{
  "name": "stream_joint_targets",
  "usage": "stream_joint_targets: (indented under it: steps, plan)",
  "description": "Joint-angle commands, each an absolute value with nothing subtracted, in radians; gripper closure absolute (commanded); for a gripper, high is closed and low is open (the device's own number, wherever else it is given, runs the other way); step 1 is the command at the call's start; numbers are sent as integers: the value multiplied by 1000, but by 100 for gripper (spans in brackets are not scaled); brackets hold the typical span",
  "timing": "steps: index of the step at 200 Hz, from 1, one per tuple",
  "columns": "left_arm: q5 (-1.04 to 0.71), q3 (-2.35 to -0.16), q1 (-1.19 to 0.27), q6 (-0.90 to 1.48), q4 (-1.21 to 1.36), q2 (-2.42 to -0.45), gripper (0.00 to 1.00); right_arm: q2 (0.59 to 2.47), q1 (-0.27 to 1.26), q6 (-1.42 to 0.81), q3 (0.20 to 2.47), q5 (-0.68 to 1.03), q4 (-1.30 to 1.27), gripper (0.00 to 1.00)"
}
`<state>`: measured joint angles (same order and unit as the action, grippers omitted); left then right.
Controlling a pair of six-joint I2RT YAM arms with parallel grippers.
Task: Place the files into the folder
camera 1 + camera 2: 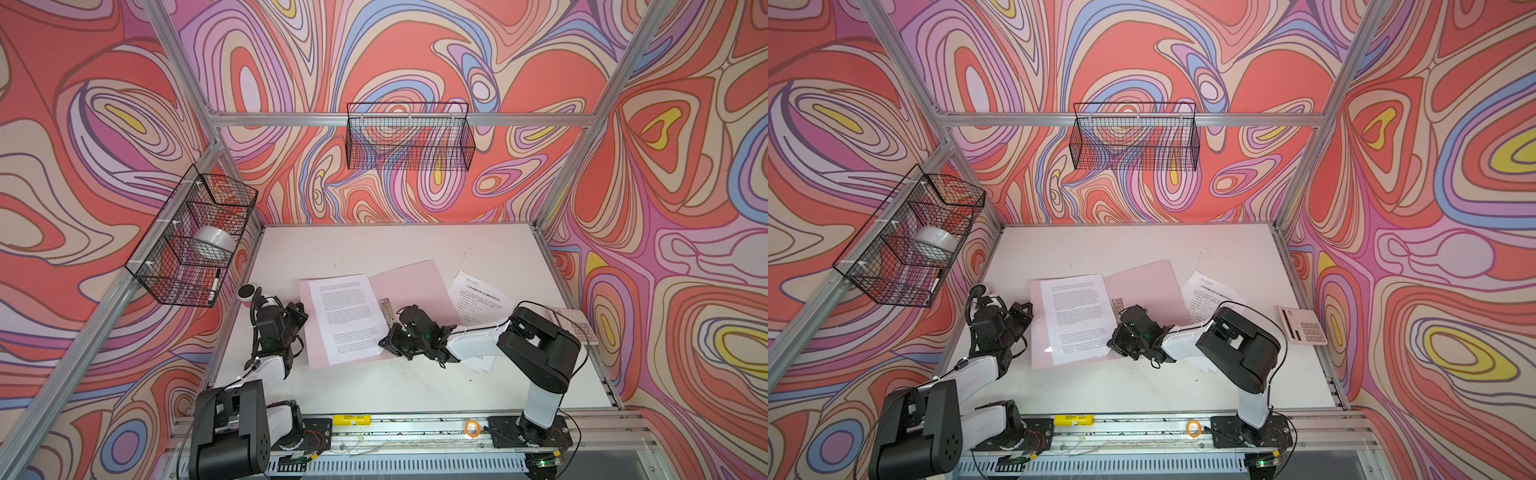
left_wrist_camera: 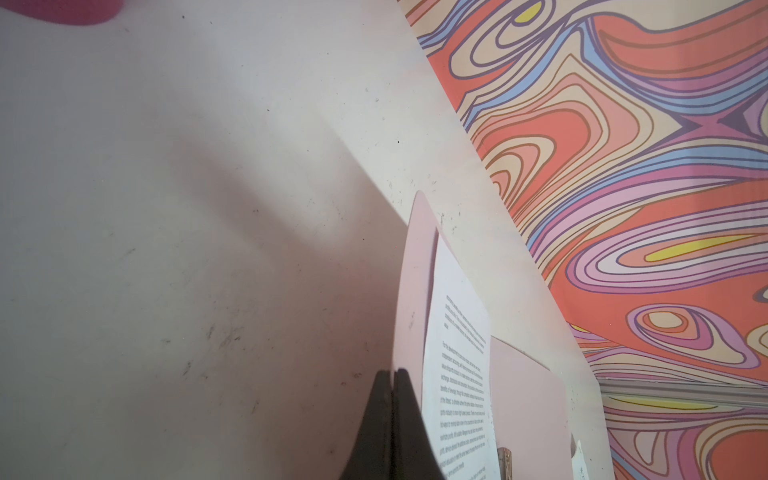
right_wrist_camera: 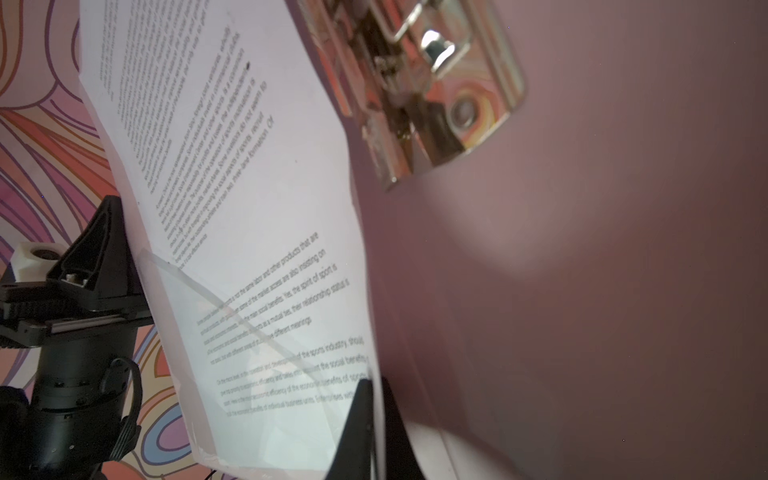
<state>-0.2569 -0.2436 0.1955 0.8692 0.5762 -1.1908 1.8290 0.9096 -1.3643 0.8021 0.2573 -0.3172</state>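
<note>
Pinching now: the right gripper has its jaws closed on the edge of the text sheet, and the paper runs right between the two black fingers!
Text sheet: in a top view it lies, a little skewed, on the left leaf of the folder, with the right gripper at its near right corner.
Folder: open on the white table, both pale pink leaves spread out, in both top views.
Clip: the shiny metal clip sits by the spine, just beside the text sheet's edge.
Left gripper: the left gripper has its jaws pressed together, tips right at the folder's outer edge; I cannot tell whether it has the leaf pinched.
Heading sheet: the heading sheet lies on the table to the right of the folder, outside it and partly under the right arm.
Calculator: a pink calculator sits at the table's right edge, well apart from the folder.
</note>
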Motion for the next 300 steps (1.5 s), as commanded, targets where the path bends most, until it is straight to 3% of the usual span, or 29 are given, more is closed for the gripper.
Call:
stream_joint_targets:
  steps: [1,128,137,150,157,211,252,300]
  plan:
    - [-237,-229,197,879,588,-1187,100,1779,916,-1402,762,221,-306,100]
    - [-237,-227,198,884,597,-1204,100,1889,980,-1529,811,270,-499,100]
    - [-236,-226,197,885,603,-1208,100,1895,974,-1526,816,315,-507,74]
    - [-237,-228,196,888,612,-1217,100,1871,971,-1501,826,324,-446,46]
    - [-238,-230,197,888,613,-1220,100,1849,968,-1473,836,322,-391,41]
    - [-240,-237,198,893,624,-1227,100,1704,955,-1219,973,310,50,27]
    - [-246,-250,196,893,629,-1233,100,1673,937,-1132,959,322,237,27]
    - [-248,-250,196,887,625,-1226,100,1616,923,-963,1034,72,488,31]
